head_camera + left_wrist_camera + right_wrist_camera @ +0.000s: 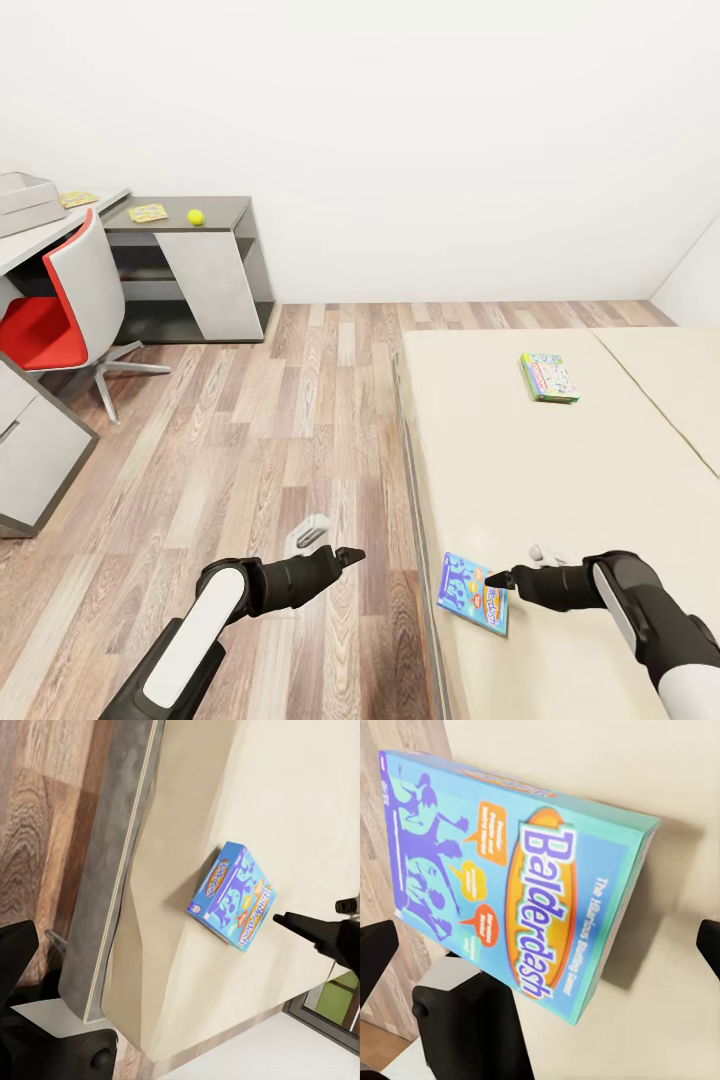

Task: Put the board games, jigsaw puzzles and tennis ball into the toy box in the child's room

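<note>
Nearest me, the Balderdash box (510, 881) lies flat on the bed (560, 470) at its near corner, long axis running slantwise across the corner, by my head view. Through the right wrist camera I read its title, and the right claw (497, 579) stands wide, fingertips either side of the box without gripping. Over the floor (300, 400), my left claw (352, 555) points toward the bed; I cannot tell its gap. Farther up the bed lies the green-edged game box (549, 377). On the bench (215, 208) sit a tennis ball (196, 216) and a jigsaw sheet (148, 212).
</note>
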### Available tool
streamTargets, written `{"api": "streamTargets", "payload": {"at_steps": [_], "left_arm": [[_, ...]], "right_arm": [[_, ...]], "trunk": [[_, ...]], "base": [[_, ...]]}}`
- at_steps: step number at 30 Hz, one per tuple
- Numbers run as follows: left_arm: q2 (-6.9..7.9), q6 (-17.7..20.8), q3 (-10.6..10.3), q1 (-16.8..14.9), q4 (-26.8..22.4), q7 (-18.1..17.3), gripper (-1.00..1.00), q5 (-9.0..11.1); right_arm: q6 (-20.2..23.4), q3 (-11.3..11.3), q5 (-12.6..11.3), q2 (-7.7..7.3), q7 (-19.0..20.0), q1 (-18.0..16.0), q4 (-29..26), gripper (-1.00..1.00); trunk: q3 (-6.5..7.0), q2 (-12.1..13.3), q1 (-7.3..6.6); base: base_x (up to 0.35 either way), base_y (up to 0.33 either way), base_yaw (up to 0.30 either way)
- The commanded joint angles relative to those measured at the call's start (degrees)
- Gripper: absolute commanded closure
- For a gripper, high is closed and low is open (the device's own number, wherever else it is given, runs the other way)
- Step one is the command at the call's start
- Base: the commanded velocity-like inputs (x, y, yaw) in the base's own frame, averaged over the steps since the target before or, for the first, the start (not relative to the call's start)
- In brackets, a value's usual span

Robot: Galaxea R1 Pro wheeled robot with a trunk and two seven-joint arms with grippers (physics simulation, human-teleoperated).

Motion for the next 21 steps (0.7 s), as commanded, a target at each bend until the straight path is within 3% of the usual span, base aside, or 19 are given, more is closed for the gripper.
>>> {"api": "streamTargets", "payload": {"at_steps": [1,12,21], "left_arm": [[0.04,0.0,-0.1,0.0,-0.1,0.6,-1.00,0.6],[0.04,0.0,-0.1,0.0,-0.1,0.6,-1.00,0.6],[0.04,0.0,-0.1,0.0,-0.1,0.6,-1.00,0.6]], "right_arm": [[0.3,0.0,0.0,0.02,0.1,-0.1,0.4,-1.00],[-0.3,0.1,0.0,0.03,0.1,-0.4,2.2,-1.00],[-4.0,0.0,0.0,0.04,0.0,-0.5,2.7,-1.00]], "trunk": [[-0.04,0.0,0.00],[-0.04,0.0,0.00],[-0.04,0.0,0.00]], "base": [[0.000,0.000,0.000],[0.000,0.000,0.000],[0.000,0.000,0.000]]}}
